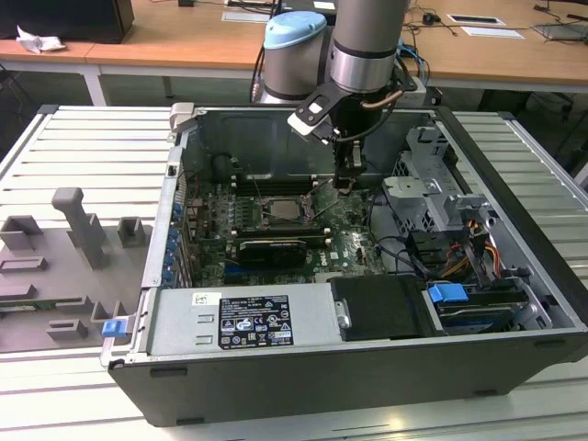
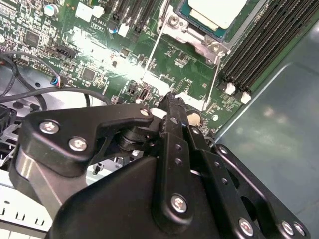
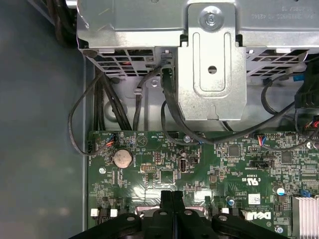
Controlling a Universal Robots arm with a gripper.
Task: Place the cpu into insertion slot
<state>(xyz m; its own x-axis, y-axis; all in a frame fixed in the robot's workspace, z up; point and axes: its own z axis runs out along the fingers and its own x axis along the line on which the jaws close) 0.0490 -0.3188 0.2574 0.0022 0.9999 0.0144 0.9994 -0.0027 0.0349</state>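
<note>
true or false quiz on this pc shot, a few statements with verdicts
1. The cpu lies in the slot. True.
2. The fingers grip the cpu. False: they are shut together over the board, and the cpu lies apart from them in the slot.
3. The case is closed up. False: its side is open and the board is exposed.
4. A coin cell sits on the board. True.
</note>
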